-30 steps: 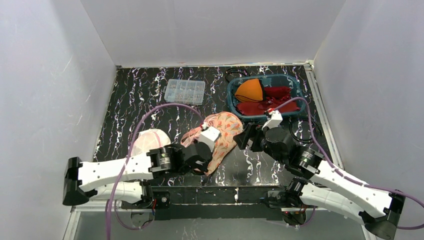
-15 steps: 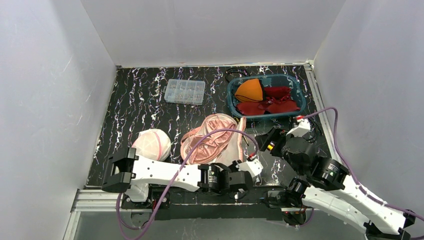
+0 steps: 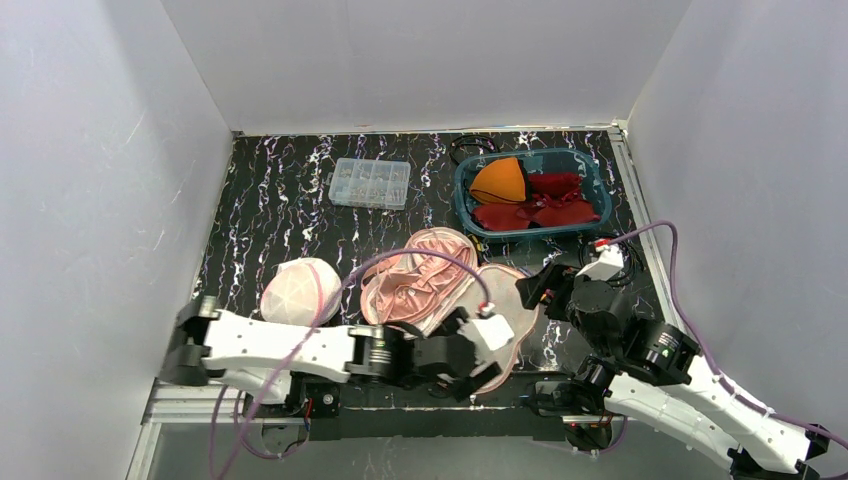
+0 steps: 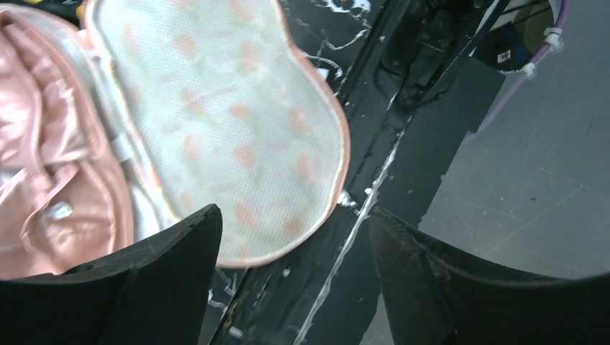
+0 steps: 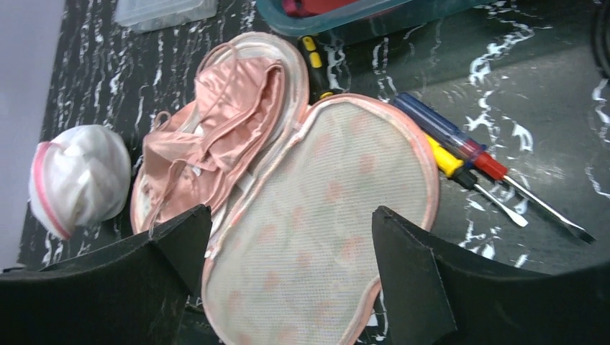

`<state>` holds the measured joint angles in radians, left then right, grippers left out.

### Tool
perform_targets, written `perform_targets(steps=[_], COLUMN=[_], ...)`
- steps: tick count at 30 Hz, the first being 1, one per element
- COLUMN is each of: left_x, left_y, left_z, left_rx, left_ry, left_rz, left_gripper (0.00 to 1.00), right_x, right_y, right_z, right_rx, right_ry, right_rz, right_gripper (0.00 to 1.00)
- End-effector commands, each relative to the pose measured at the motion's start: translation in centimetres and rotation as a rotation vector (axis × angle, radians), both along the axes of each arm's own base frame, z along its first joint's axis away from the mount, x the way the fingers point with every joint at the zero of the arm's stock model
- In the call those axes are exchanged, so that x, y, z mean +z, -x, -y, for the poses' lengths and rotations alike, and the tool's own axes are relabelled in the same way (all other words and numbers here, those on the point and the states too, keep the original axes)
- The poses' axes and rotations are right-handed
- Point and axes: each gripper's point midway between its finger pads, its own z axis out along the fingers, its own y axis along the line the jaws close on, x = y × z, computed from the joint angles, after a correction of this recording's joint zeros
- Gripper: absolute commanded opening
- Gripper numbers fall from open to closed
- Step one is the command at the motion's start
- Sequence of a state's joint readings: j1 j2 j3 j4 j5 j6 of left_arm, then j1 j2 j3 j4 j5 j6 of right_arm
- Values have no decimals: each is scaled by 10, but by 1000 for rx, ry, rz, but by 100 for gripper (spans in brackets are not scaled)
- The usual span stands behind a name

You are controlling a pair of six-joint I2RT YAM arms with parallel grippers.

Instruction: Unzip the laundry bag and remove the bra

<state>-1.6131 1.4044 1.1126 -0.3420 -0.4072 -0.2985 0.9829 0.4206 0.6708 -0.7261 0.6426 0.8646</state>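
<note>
The laundry bag lies unzipped and spread open like a shell. Its white mesh flap [image 3: 510, 300] with peach spots and pink trim rests flat on the black table, seen close up as the flap [image 5: 331, 215] and the flap [image 4: 230, 122]. A pink satin bra [image 3: 415, 280] lies in the other half, also visible as the bra [image 5: 216, 122] and the bra [image 4: 43, 165]. My left gripper [image 4: 293, 215] hangs open over the flap's near edge, nothing between its fingers. My right gripper [image 5: 290, 215] stands open above the flap, holding nothing.
A teal bin [image 3: 460, 200] with red and orange garments sits at the back right. A clear plastic box [image 3: 369, 182] is behind the bag, a balled white mesh bag [image 3: 300, 288] left of it. Two screwdrivers [image 5: 460, 147] lie right of the flap. The table's near edge [image 4: 374, 187] is close.
My left gripper opened and let go of the flap, which now lies flat to the right of the bra. The left arm swung right along the near edge. The right arm drew back.
</note>
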Motion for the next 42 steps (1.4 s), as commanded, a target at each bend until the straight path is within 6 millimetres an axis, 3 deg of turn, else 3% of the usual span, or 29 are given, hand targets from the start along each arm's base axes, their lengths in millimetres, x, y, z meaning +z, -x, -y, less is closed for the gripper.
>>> perform_targets(steps=[1,5,8,14,18,21,29,36,39,42], left_x=[21,9,-8,-36,-49,-54,-91,-126,-134,-140], left_y=[-36,-80,-99,-111,-118,-126,-146,-147,-147,-144], left_z=[-52,-110,-150,-206,-213,-212,-224,-232,-231,-227], left_rx=[190,484,684,936,974,997,1152,1223,1229,1216], left_ry=[93,69,46,58,59,60,128,121,124,142], left_rz=[-7,-53,-69,-110,-162,-192,-367,-488,-513,-535], left_gripper=[73,72,72,72,73,73,70,64,59,48], right_x=[4,-34,-62,-117,-136,-138,-127,-119,-118,-113], right_y=[2,15,20,18,12,9,12,15,13,6], right_z=[-35,-90,-111,-105,-90,-86,-90,-96,-98,-102], right_rx=[144,353,404,330,232,197,232,273,273,262], right_ry=[-40,-52,-80,-26,4,-14,-55,-88,-78,-82], right_rz=[10,-119,-176,-249,-269,-253,-227,-211,-207,-185], right_gripper=[88,82,79,77,80,81,82,81,81,82])
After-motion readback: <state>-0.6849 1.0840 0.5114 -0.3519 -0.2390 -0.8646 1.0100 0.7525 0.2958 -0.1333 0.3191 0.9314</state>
